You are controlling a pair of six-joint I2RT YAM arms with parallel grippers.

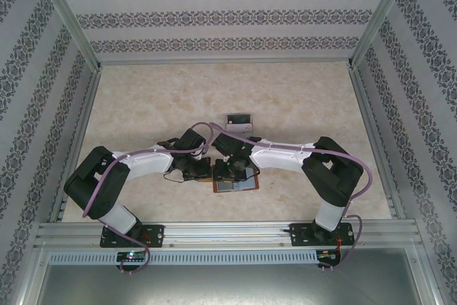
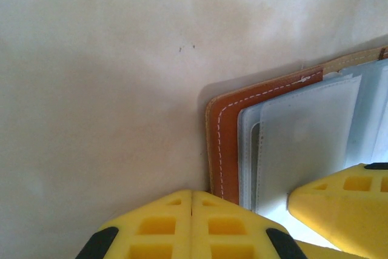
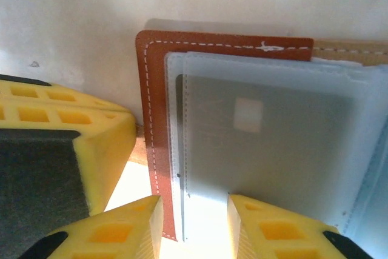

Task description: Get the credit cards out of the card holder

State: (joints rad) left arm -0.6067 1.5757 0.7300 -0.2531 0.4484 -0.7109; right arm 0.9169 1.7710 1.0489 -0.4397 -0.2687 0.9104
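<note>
The card holder (image 3: 151, 89), reddish-brown leather with white stitching, lies open on the table with its grey-blue clear sleeves (image 3: 315, 89) up. A dark credit card (image 3: 267, 150) with a pale square on it sits inside the top sleeve. My right gripper (image 3: 194, 210) is open, its yellow fingers straddling the near edge of the holder and sleeve. My left gripper (image 2: 192, 195) is shut on the holder's strap, its tip against the holder's (image 2: 221, 144) left edge. From above, both grippers, left (image 1: 196, 169) and right (image 1: 232, 169), meet over the holder (image 1: 235, 185).
A small pale rectangular object (image 1: 238, 120) stands on the table just beyond the grippers. Aluminium frame rails (image 1: 214, 230) and patterned walls close in the beige tabletop (image 1: 157, 98). The other arm's yellow finger (image 2: 345, 204) crowds the sleeves.
</note>
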